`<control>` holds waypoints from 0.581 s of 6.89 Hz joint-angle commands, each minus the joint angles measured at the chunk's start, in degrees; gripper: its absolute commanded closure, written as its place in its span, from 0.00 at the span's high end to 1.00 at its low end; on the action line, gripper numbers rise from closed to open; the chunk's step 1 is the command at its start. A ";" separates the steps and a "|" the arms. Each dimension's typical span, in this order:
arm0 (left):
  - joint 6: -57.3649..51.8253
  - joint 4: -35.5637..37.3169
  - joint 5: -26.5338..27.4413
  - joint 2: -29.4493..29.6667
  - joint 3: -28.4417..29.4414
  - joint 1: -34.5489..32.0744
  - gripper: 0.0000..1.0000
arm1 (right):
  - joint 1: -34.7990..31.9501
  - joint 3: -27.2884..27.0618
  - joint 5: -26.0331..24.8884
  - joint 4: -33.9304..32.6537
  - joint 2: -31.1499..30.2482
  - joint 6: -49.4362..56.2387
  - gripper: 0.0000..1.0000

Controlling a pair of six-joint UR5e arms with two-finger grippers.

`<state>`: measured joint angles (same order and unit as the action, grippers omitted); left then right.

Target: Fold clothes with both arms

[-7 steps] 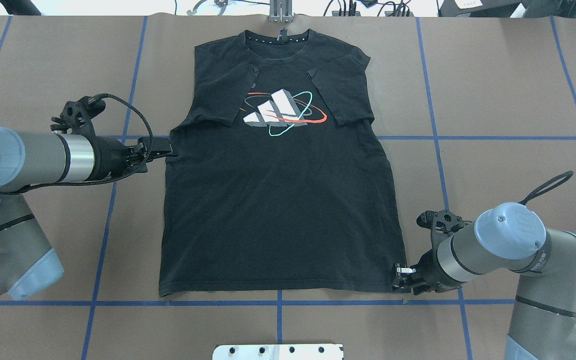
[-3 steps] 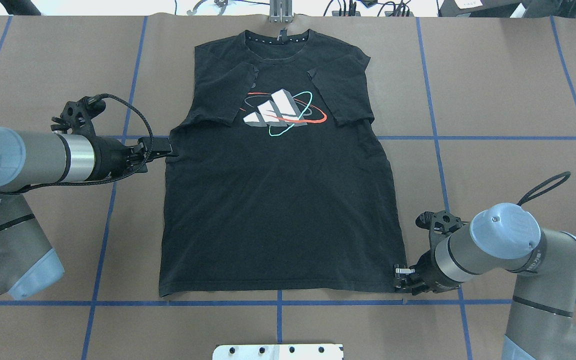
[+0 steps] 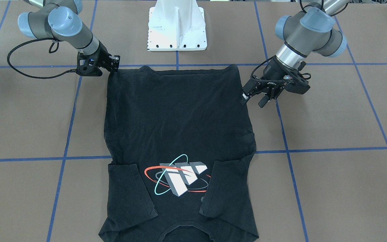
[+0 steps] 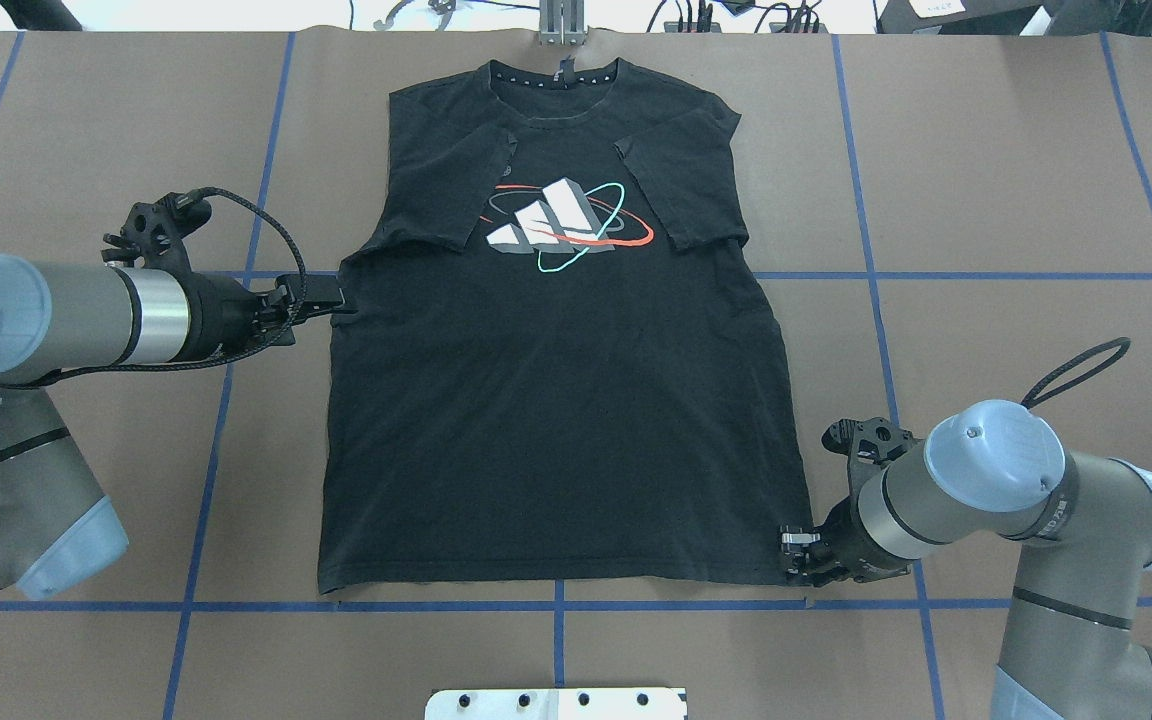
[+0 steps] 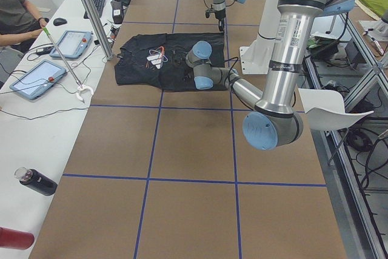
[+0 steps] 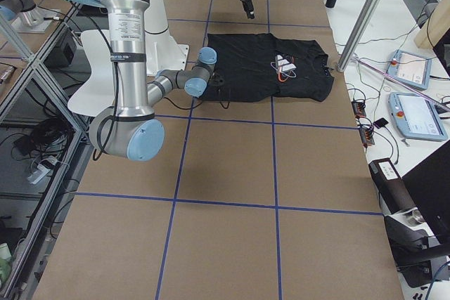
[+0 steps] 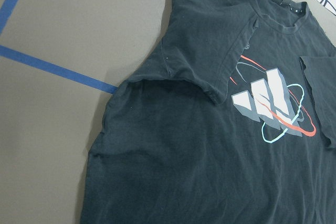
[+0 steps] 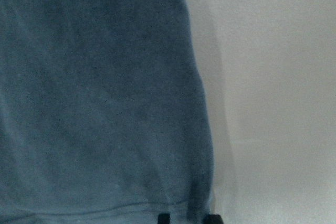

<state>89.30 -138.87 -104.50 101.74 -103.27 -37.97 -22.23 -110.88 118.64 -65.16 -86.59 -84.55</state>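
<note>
Well, the T-shirt (image 4: pixel 556 420) lies logo-up on the surface (image 4: pixel 1016 180). The right pincer (image 4: pixel 794 560) sits released astride its hem corner. The left pincer (image 4: pixel 336 297) hovers open above its side edge.

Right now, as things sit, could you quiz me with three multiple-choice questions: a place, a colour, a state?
1. Where do the right arm's jaws sit?
A) at the collar
B) at a bottom hem corner of the T-shirt
C) on the logo
2. What colour are the tape lines on the table?
A) yellow
B) blue
C) green
3. How do the sleeves lie?
A) spread outward
B) rolled into tubes
C) folded in over the chest
Answers:
1 B: the overhead view shows them at the hem corner.
2 B: blue lines grid the brown top.
3 C: both lie flat across the chest.
</note>
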 commanded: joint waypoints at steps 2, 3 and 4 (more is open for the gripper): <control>0.00 0.00 0.00 0.12 0.00 0.00 1.00 | -0.27 0.14 0.10 -0.23 -0.33 0.00 0.38; 0.00 0.00 0.00 0.12 -0.17 0.00 1.00 | -0.27 0.14 0.10 -0.23 -0.33 0.00 0.38; 0.00 0.00 0.00 0.12 -0.09 0.00 1.00 | -0.27 0.22 0.10 -0.32 -0.33 0.00 0.38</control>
<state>89.30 -138.87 -104.50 101.86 -103.35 -37.97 -22.49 -110.74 118.73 -65.40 -86.89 -84.55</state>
